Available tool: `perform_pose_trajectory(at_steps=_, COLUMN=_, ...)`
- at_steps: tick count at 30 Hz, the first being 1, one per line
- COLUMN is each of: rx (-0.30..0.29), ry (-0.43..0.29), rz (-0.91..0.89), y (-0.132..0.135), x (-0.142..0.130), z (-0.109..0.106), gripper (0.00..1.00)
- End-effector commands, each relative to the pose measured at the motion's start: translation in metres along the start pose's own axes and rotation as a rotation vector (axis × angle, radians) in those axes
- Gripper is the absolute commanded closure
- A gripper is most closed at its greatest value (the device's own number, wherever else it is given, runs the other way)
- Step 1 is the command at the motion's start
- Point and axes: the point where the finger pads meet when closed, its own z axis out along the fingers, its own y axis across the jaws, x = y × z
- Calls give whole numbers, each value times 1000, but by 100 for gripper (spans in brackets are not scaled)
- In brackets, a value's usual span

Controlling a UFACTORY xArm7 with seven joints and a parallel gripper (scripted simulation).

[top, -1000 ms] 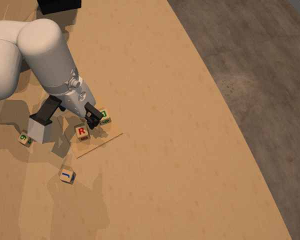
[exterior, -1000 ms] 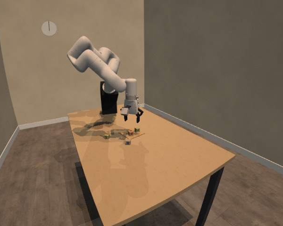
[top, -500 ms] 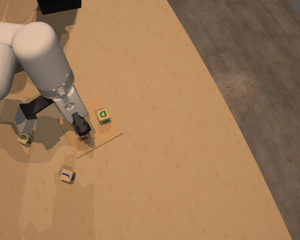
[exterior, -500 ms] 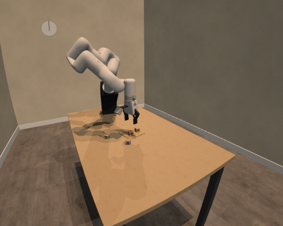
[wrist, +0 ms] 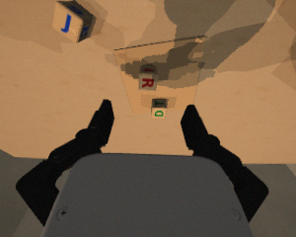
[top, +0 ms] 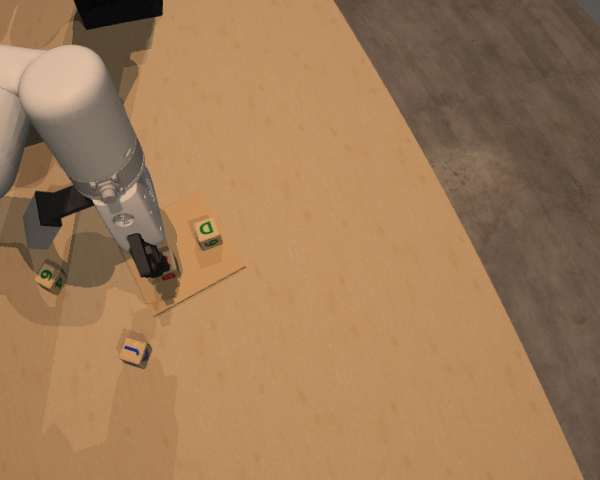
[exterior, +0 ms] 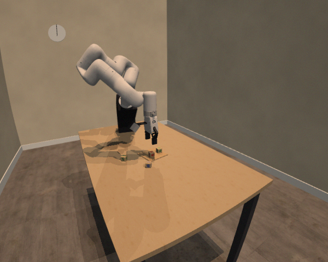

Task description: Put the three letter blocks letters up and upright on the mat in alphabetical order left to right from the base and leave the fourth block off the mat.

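Observation:
The mat (top: 228, 262) (exterior: 162, 154) (wrist: 133, 95) lies flat. The D block (top: 206, 228) (exterior: 158, 150) (wrist: 159, 113) and the R block (top: 170, 264) (exterior: 151, 154) (wrist: 147, 82) are flat on it, letters on top, with a gap between them. The J block (top: 134, 351) (exterior: 148, 165) (wrist: 66, 24) lies off the mat, its blue J on top and turned sideways in the top view. My gripper (exterior: 151, 140) (wrist: 148, 111) is open and empty, raised above the mat; in the top view its fingers partly hide the R block.
The fourth block (top: 48, 275) (exterior: 123, 158), with a green digit on top, lies on the table off the mat, on the opposite side from the D block. It is not seen in the wrist view. The black robot mount (top: 118, 11) (exterior: 126, 119) stands at the table's back end.

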Motion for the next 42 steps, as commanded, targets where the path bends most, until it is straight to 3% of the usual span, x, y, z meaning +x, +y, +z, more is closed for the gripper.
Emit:
perform_pose_trajectory(at_steps=1, rx=2, ry=0, rz=5, y=-1, x=0, z=0, gripper=0)
perform_pose_trajectory(at_steps=2, rx=2, ry=0, rz=5, y=-1, x=0, z=0, gripper=31)
perform_pose_trajectory(at_steps=42, rx=2, ry=0, rz=5, y=-1, x=0, z=0, gripper=31)
